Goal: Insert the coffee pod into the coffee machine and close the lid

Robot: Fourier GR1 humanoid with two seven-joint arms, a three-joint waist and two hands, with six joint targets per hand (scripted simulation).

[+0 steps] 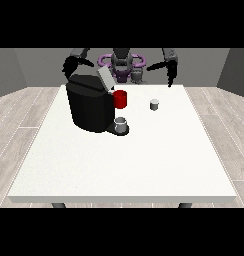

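resting apart from the coffee machine (89,107), the coffee pod (154,104) lies untouched; both hands' fingers seemingly indiscernible.

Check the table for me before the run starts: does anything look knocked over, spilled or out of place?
Nothing stands out. The coffee machine stands upright with its lid raised, a cup on its base. The small grey coffee pod stands upright on the white table, apart from the machine. The machine's red pod holder sits above the cup. No spill shows.
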